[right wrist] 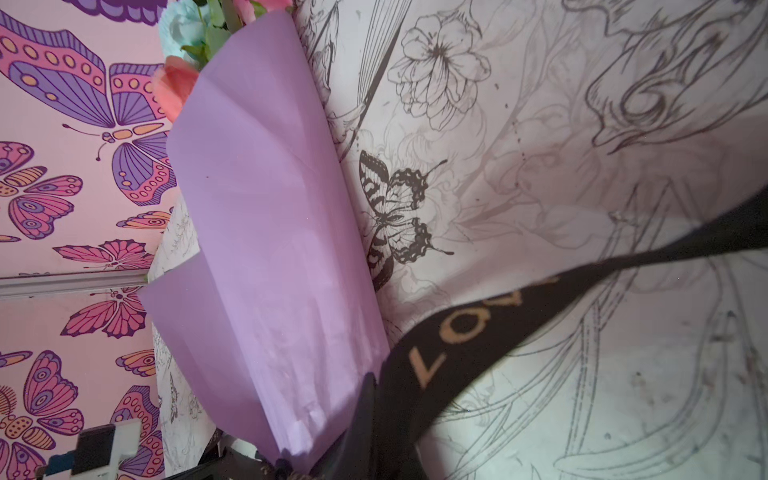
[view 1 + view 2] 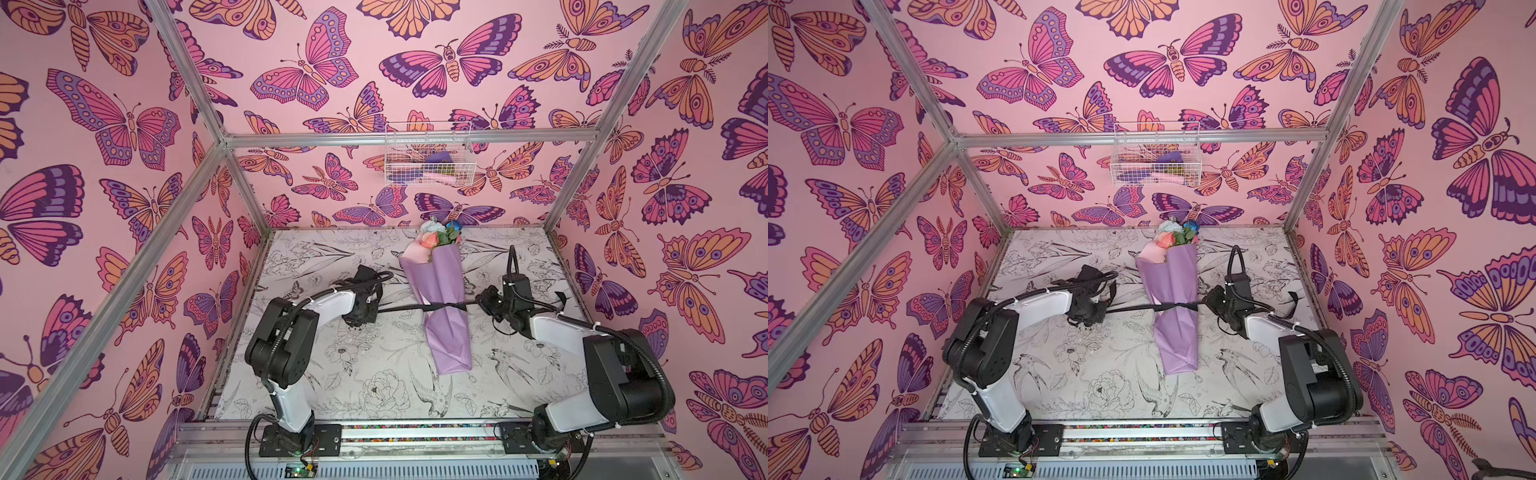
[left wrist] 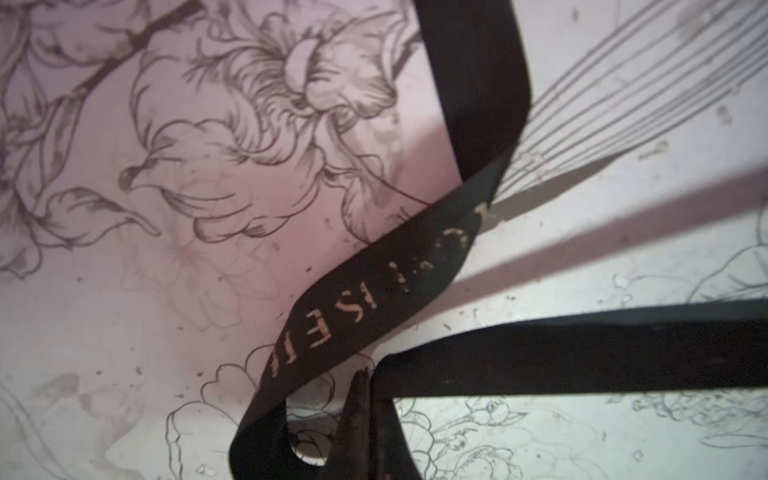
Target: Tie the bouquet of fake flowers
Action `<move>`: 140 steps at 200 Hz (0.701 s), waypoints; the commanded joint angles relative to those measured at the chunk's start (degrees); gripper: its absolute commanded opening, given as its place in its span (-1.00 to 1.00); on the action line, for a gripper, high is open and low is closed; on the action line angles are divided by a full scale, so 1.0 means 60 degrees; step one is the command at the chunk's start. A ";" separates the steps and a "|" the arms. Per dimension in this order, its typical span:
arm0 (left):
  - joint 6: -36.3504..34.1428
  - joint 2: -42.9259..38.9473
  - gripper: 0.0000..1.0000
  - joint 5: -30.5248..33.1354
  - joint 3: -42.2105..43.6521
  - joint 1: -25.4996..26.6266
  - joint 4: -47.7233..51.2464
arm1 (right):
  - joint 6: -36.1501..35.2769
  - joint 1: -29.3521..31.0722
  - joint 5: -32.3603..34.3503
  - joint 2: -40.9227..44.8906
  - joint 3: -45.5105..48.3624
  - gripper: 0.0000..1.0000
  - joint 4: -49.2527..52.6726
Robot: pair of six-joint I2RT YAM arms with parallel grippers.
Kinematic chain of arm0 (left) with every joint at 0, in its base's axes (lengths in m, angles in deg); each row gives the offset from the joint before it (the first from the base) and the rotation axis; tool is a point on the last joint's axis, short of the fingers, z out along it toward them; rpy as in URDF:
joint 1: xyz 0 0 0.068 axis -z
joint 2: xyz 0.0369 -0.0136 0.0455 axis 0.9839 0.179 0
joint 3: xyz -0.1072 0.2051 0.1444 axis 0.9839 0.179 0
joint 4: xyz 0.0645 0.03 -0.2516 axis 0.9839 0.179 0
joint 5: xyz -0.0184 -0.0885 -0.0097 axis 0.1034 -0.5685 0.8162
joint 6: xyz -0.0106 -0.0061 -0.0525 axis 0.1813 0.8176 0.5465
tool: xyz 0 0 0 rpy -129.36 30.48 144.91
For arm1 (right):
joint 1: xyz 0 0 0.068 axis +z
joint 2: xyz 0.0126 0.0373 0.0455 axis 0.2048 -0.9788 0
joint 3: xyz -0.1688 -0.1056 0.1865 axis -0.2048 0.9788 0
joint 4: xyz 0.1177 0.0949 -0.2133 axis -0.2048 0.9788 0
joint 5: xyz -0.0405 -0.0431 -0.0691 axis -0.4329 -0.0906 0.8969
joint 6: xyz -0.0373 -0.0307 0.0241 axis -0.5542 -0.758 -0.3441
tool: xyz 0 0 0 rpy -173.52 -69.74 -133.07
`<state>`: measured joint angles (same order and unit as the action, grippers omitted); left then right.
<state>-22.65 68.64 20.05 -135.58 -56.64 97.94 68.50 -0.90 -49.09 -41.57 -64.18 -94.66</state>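
Two arms flank the bouquet of fake flowers (image 2: 441, 274), which lies along the middle of the worktop (image 2: 332, 374) in both top views. Its peach, pale blue and deep blue blooms point to the far wall and its lilac paper wrap runs toward the arm bases. A black ribbon (image 2: 399, 309) crosses the wrap at its narrow waist and stretches out to either side.

The left tool (image 2: 374, 311) sits just left of the wrap, pressed together on the ribbon's left run. In the left wrist view the band with worn gold lettering (image 3: 374, 299) curls past the dark fingertips (image 3: 358, 415).

The right tool (image 2: 481, 301) sits just right of the wrap, likewise pinching the ribbon. In the right wrist view the lettered band (image 1: 478, 328) leads into it, close beside the lilac paper (image 1: 270, 249).

A white wire basket (image 2: 428, 166) hangs on the butterfly-papered far wall, with purple and pink items inside that are too small to name.
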 commanded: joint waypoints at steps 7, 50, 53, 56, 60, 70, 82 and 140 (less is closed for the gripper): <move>0.1743 -0.0672 -1.00 -0.0859 0.0831 -0.0798 -0.1105 | -0.0267 -0.0068 0.0257 -0.0284 -0.0281 -1.00 0.0025; 0.2862 -0.1221 -1.00 -0.1002 0.1705 -0.1559 -0.2199 | -0.0339 -0.0397 0.0256 -0.0519 -0.0151 -1.00 -0.0125; 0.2934 -0.1245 -1.00 -0.1024 0.1773 -0.1604 -0.2285 | -0.0336 -0.0439 0.0255 -0.0528 -0.0135 -1.00 -0.0126; 0.2996 -0.1281 -1.00 -0.1043 0.1846 -0.1689 -0.2367 | -0.0345 -0.0488 0.0242 -0.0529 -0.0118 -1.00 -0.0146; 0.3087 -0.1327 -1.00 -0.1073 0.1945 -0.1759 -0.2477 | -0.0344 -0.0561 0.0218 -0.0524 -0.0092 -1.00 -0.0168; 0.3321 -0.1458 -1.00 -0.1145 0.2187 -0.1983 -0.2769 | -0.0371 -0.0770 0.0145 -0.0534 -0.0029 -1.00 -0.0188; 0.3612 -0.1592 -1.00 -0.1219 0.2444 -0.2260 -0.3076 | -0.0411 -0.1041 0.0047 -0.0507 0.0066 -1.00 -0.0253; 0.4052 -0.2083 -1.00 -0.1310 0.3140 -0.3613 -0.3624 | -0.0926 -0.2237 -0.0025 -0.0289 0.0106 -1.00 0.0196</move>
<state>-0.90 57.80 7.33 -118.44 -74.08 77.66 65.55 -10.28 -53.79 -44.36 -64.05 -94.71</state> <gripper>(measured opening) 0.049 0.050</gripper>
